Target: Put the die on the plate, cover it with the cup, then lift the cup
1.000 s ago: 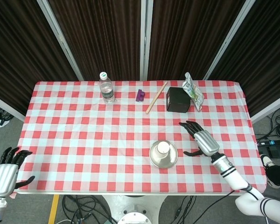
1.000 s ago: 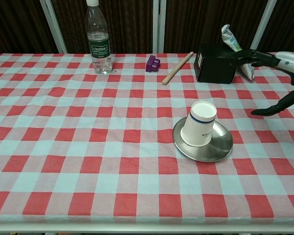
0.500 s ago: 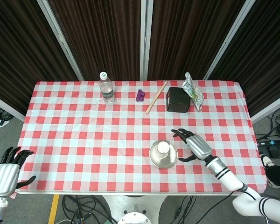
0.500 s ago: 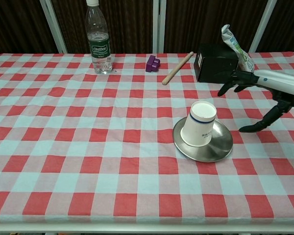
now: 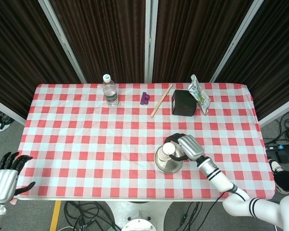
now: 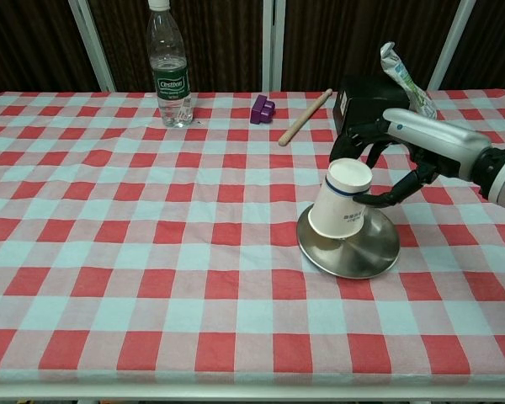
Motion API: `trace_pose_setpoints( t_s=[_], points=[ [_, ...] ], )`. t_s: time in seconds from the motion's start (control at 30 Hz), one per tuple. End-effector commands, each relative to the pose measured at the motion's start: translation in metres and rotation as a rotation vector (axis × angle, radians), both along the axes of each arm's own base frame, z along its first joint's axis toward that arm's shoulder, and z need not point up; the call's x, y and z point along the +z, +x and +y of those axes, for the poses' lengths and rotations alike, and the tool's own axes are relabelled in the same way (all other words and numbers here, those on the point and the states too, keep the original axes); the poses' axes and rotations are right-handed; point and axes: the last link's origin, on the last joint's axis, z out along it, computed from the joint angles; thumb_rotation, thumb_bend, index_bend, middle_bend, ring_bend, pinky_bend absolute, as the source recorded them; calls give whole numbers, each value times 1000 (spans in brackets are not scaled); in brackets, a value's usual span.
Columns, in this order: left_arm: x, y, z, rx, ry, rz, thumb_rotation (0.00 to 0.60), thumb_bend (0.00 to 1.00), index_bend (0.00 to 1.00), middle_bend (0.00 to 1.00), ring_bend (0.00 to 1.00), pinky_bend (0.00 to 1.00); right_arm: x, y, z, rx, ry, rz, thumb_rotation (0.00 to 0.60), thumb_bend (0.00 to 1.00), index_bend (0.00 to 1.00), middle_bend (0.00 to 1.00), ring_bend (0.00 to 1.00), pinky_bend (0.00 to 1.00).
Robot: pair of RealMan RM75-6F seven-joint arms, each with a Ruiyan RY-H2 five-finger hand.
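Bright, even light falls from overhead. Both views are sharp, with soft short shadows under the plate (image 6: 353, 252) and a dull sheen across its rim.

One cup (image 6: 342, 208), one plate (image 6: 364, 253), one bottle (image 6: 170, 69)

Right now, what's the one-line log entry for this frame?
right hand: grips cup | cup: upside down on plate | left hand: idle, off table

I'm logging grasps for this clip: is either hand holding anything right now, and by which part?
The right hand grips the upside-down cup around its upper end, tilting it on the plate. The left hand holds nothing.
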Motion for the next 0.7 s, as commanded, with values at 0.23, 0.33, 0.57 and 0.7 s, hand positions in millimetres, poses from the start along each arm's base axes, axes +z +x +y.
trace_pose_setpoints(
  t_s=[0.23, 0.33, 0.57, 0.7],
  points=[
    [0, 4, 4, -20, -3, 4, 600, 0, 248, 224, 109, 86, 59, -33, -15, -115, -167, -68, 600, 299, 531, 444, 290, 368],
    [-2, 5, 4, -19, -8, 0, 600, 0, 248, 224, 109, 86, 63, -58, -22, -195, -184, 18, 600, 299, 500, 409, 277, 367],
    [-5, 6, 3, -16, -15, 0, 600, 0, 248, 224, 109, 86, 36, -90, -28, -285, -124, 174, 600, 295, 338, 299, 191, 301],
    [-2, 5, 3, -12, -5, 1, 600, 0, 248, 224, 109, 86, 34, -90, -24, -274, -119, 170, 600, 295, 180, 223, 132, 215]
  ],
)
